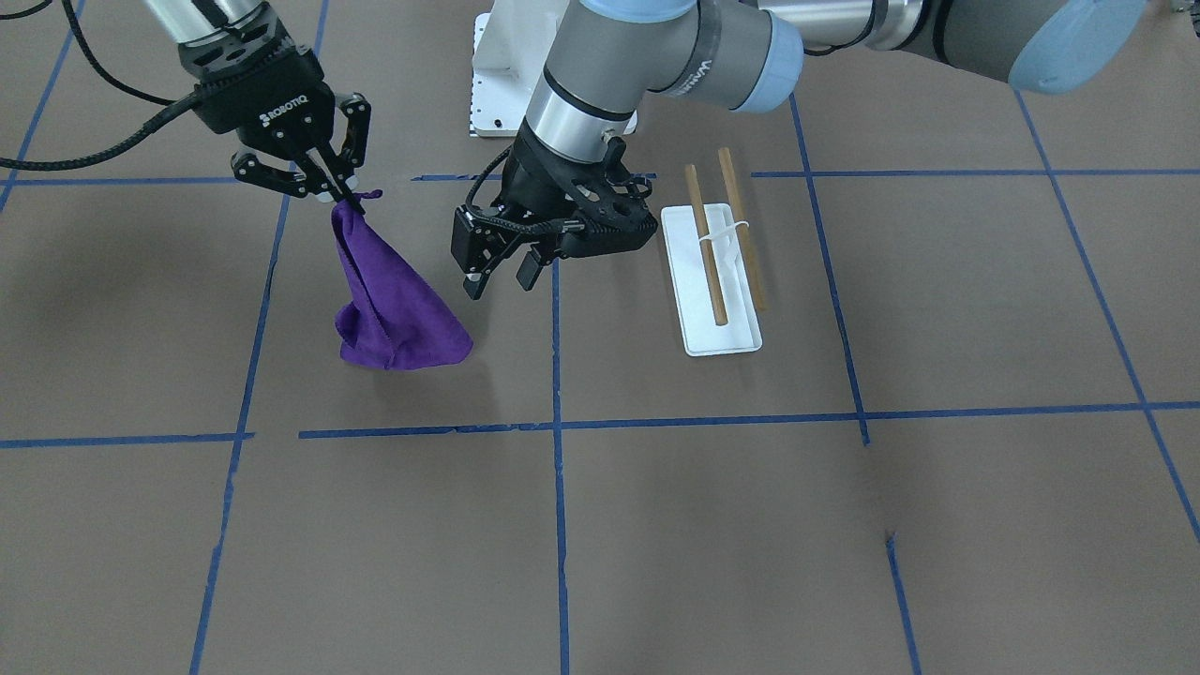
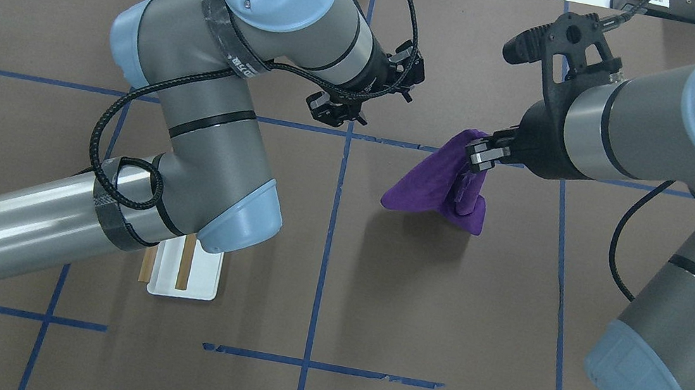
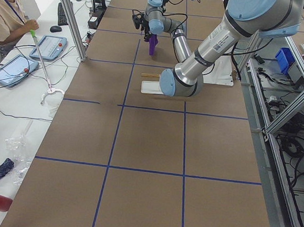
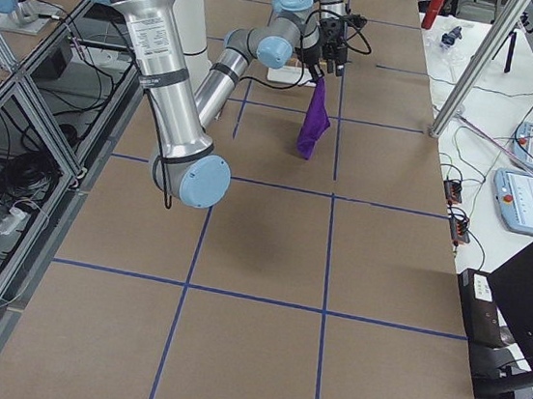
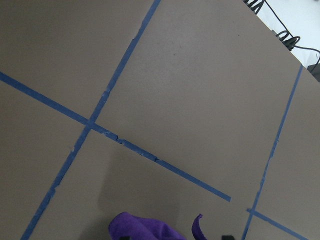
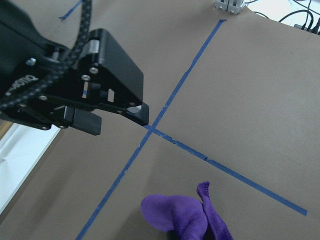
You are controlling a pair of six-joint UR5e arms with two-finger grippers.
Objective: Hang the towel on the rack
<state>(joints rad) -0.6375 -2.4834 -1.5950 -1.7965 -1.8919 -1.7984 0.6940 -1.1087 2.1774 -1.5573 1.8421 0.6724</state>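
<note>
My right gripper (image 1: 342, 195) is shut on one corner of the purple towel (image 1: 394, 300) and holds it up, with the towel's lower end hanging clear of the table. The towel also shows in the overhead view (image 2: 435, 182), under the right gripper (image 2: 483, 155). My left gripper (image 1: 502, 279) hangs open and empty just beside the towel, over a blue tape line; it also shows in the overhead view (image 2: 336, 114). The rack (image 1: 712, 272) is a white tray base with two wooden rods, on the far side of the left gripper from the towel. In the overhead view the rack (image 2: 185, 270) is partly hidden under the left arm.
The brown table is marked with a grid of blue tape. The white robot base plate (image 1: 506, 66) lies behind the left arm. An operator (image 3: 7, 13) sits at a side bench with tablets.
</note>
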